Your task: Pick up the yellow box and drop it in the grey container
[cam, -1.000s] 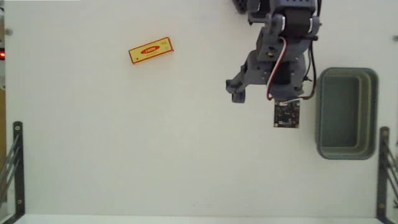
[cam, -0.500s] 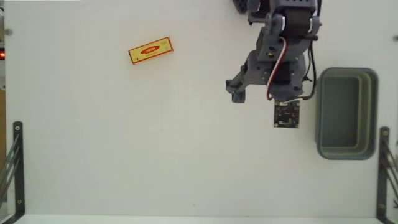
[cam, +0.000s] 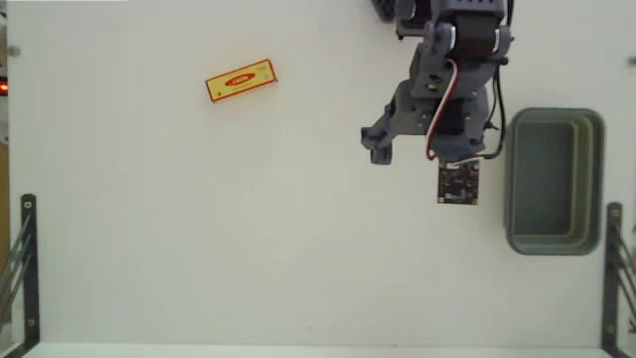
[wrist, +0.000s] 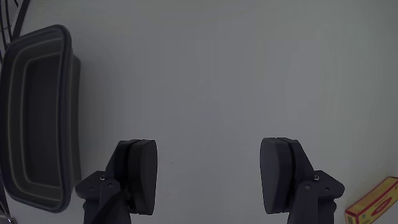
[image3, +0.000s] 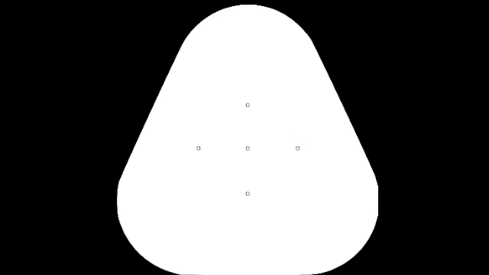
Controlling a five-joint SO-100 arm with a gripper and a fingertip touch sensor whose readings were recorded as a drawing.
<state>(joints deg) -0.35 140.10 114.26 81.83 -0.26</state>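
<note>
The grey container (cam: 554, 181), a rectangular plastic tub with rounded corners and a thick rim, has nothing inside. The yellow box (cam: 240, 81) is small, flat and long, with a red oval label; it lies on the white bench (cam: 248, 249), well apart from the container. The hand (wrist: 208, 177) is spread wide and holds nothing.

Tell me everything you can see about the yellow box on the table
The yellow box is small, flat and elongated, yellow-orange with a red oval label on its upper face; the lettering is too small to read. It looks like printed card. It lies flat on the white table, slightly tilted, in the upper left of the fixed view, well away from the gripper, which is open and empty. Nothing but the table touches it. In the wrist view only one end shows, at the bottom right corner.
</note>
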